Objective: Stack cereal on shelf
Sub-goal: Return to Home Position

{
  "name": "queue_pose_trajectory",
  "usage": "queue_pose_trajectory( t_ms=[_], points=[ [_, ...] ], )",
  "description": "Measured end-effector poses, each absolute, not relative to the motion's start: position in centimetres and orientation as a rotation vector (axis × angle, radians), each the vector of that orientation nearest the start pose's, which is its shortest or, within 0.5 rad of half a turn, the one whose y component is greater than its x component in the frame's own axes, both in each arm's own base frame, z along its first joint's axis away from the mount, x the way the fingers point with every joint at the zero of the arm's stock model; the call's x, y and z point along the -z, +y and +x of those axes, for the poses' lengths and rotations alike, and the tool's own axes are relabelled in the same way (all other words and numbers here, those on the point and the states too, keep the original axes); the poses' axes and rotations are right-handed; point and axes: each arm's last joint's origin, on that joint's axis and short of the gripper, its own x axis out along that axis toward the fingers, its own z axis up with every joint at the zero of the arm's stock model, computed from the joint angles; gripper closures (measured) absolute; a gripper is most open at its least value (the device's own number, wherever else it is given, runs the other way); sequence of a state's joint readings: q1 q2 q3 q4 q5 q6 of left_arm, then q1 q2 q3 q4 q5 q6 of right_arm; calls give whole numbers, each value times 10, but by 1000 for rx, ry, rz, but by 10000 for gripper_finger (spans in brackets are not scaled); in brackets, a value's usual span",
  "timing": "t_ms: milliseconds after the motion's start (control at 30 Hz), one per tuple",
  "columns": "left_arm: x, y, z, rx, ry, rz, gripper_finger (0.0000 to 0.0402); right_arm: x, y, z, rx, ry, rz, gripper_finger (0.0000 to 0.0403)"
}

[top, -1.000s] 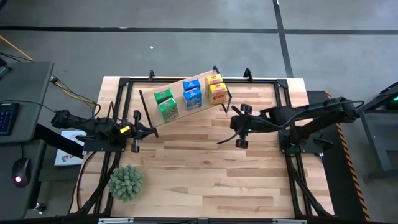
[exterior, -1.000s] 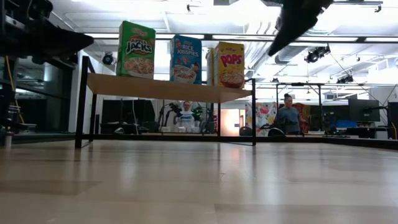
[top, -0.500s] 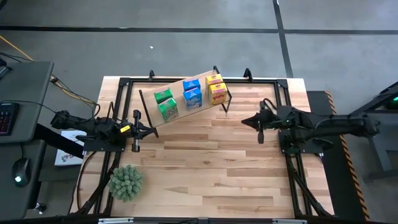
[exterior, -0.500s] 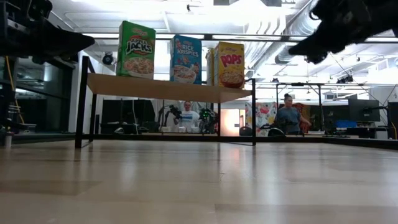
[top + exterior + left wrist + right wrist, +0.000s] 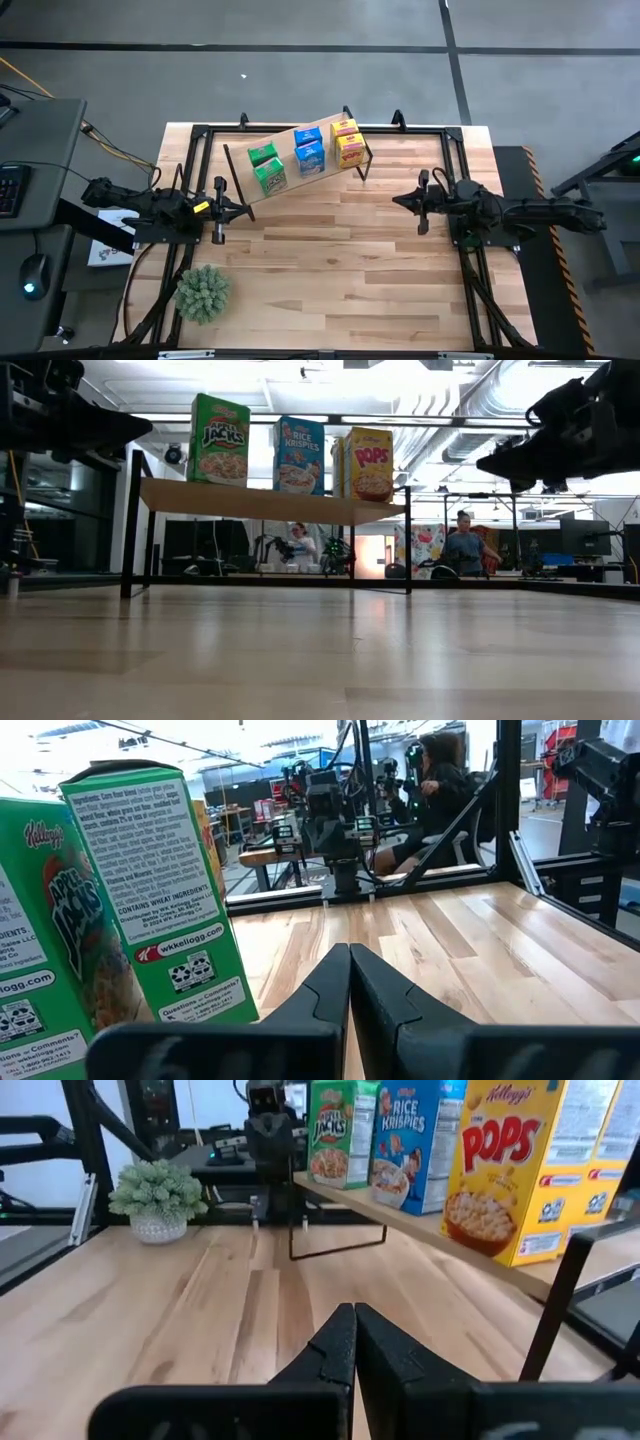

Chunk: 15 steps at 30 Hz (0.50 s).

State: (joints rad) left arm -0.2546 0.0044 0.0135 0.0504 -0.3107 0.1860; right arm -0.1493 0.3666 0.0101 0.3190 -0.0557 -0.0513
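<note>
Several small cereal cartons stand upright on the sloped light-wood shelf (image 5: 300, 165): green ones (image 5: 267, 167), blue ones (image 5: 309, 150) and yellow ones (image 5: 348, 143). The low view shows the green (image 5: 219, 440), blue (image 5: 299, 455) and yellow (image 5: 368, 464) fronts on the plank (image 5: 270, 505). My left gripper (image 5: 216, 211) is shut, near the table's left edge, just left of the shelf. My right gripper (image 5: 421, 202) is shut, over the table's right side, right of the shelf. The right wrist view shows the cartons (image 5: 530, 1160) ahead of its shut fingers (image 5: 352, 1342).
A round spiky green plant (image 5: 203, 292) in a pot sits at the table's near-left corner. A black metal frame (image 5: 455, 140) runs around the tabletop. Bare wood (image 5: 330, 270) lies between the arms. People (image 5: 465, 545) sit in the room beyond the table.
My right gripper has drawn back from beside the shelf toward the table's right edge, and the arm has folded in and straightened level. The cartons and the left arm have kept still.
</note>
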Motion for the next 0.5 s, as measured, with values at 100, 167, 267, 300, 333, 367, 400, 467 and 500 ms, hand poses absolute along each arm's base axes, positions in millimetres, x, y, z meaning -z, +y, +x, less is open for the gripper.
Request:
queue_pose_trajectory(
  t_ms=[100, 167, 267, 300, 333, 367, 400, 467, 500],
  points=[
    [-173, -16, 95, -61, -52, 169, 398, -163, -15, 120, 90, 57, -42, 403],
    [-173, -16, 95, -61, -51, 169, 398, -159, -16, 119, 131, 103, -77, 403],
    [-173, -16, 95, -60, -52, 169, 398, -151, -19, 117, 231, 203, -108, 403],
    [-173, -16, 95, -60, -52, 169, 398, -148, -19, 117, 253, 233, -110, 403],
    [-173, -16, 95, -60, -52, 169, 398, -145, -20, 116, 267, 263, -111, 403],
    [-173, -16, 95, -60, -52, 169, 398, -143, -20, 115, 277, 289, -113, 403],
    [-173, -16, 95, -59, -52, 169, 398, -141, -20, 115, 280, 311, -116, 403],
    [-173, -16, 95, -59, -52, 169, 398, -139, -20, 114, 275, 335, -116, 403],
    [-173, -16, 95, -59, -52, 169, 398, -139, -20, 114, 267, 338, -115, 403]
  ],
)
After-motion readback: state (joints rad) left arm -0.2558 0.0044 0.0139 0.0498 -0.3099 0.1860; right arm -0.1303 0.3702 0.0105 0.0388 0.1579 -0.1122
